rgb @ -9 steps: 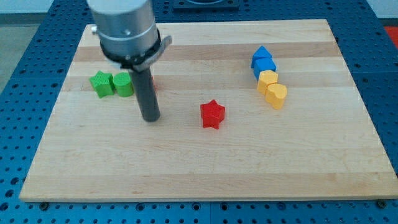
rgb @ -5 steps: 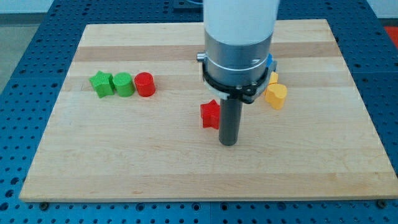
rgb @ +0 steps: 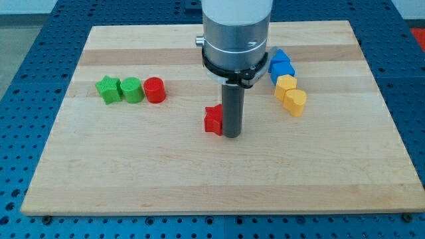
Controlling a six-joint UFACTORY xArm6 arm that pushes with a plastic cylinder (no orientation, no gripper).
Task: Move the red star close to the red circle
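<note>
Red star (rgb: 213, 119) sits near the middle of the worktop (rgb: 199, 179), partly hidden by the dark rod. My tip (rgb: 232, 135) stands against the star's side toward the worktop's right edge, touching it or very nearly so. There is no gripper on this arm, only the straight rod, so there is nothing to be wide, narrow or holding.

The red circle (rgb: 155, 89) lies well apart from the star, toward the left edge and a little nearer the top edge. It ends a short row: the green star (rgb: 107, 89) is nearest the left edge, a rounded green block (rgb: 131, 89) is next, and the red circle is just beside that one.

Toward the right edge, two blue blocks (rgb: 281, 65) and two yellow blocks (rgb: 291, 93) form a close, slanting line, the blue pair nearer the top edge.
</note>
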